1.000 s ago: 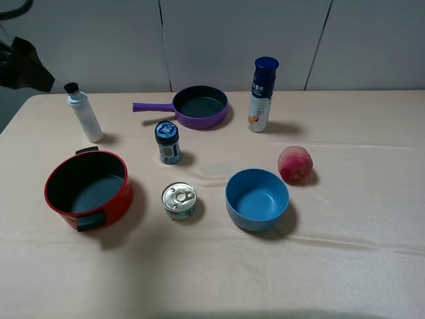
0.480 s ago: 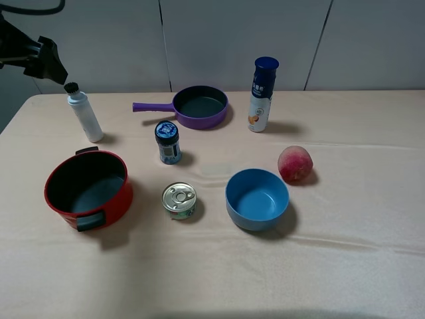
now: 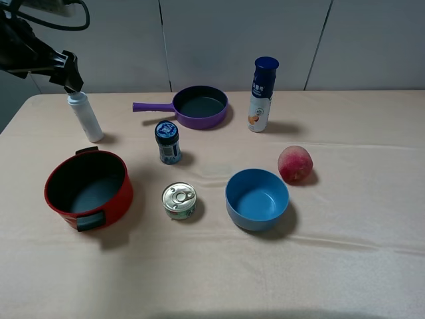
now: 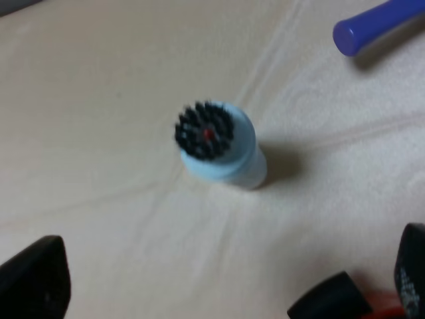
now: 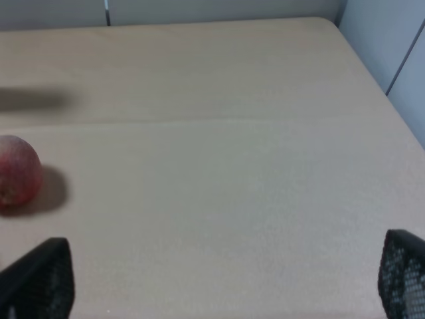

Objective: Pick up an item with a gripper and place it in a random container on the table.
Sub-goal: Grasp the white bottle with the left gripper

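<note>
The slim white bottle (image 3: pixel 86 118) stands upright at the back left of the beige table (image 3: pixel 345 259). My left gripper (image 3: pixel 70 81) hovers just above its top and hides the cap in the exterior view. In the left wrist view the bottle (image 4: pixel 236 163) shows from above with its black ribbed cap (image 4: pixel 204 129), and the left gripper (image 4: pixel 222 282) is open with its fingers (image 4: pixel 33 286) wide apart, short of the bottle. The blue bowl (image 3: pixel 257 199) sits empty right of centre. My right gripper (image 5: pixel 219 279) is open and empty over bare cloth.
A red pot (image 3: pixel 86 189) stands in front of the bottle. A purple pan (image 3: pixel 199 106), a tall white bottle with blue cap (image 3: pixel 262 93), a blue-lidded jar (image 3: pixel 168 141), a tin can (image 3: pixel 179 199) and a peach (image 3: pixel 295 163) stand around the bowl.
My left arm has come in from the far left edge to a spot right over the bottle's cap. Nothing on the table has moved.
</note>
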Controlling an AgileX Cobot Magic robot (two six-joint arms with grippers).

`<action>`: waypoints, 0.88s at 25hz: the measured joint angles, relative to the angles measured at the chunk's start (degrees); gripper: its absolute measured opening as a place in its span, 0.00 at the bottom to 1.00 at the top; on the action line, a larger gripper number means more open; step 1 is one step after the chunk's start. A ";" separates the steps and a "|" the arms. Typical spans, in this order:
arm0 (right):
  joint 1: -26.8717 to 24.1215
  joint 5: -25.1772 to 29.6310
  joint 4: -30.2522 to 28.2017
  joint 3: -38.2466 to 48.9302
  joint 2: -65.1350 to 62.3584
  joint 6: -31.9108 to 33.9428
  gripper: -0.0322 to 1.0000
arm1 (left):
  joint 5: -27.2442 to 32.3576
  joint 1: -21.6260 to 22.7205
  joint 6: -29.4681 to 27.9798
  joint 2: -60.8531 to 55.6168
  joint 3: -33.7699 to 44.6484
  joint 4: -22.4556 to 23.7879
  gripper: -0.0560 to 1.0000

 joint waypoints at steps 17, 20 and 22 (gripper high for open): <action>0.00 0.00 0.00 0.00 0.00 0.00 0.70 | -5.53 0.00 0.00 12.74 -5.01 0.00 0.99; 0.00 0.00 0.00 0.00 0.00 0.00 0.70 | -5.89 0.00 0.00 15.11 -5.51 0.00 0.99; 0.00 0.00 0.00 0.00 0.00 0.00 0.70 | -6.20 0.00 0.00 16.25 -5.51 0.00 0.99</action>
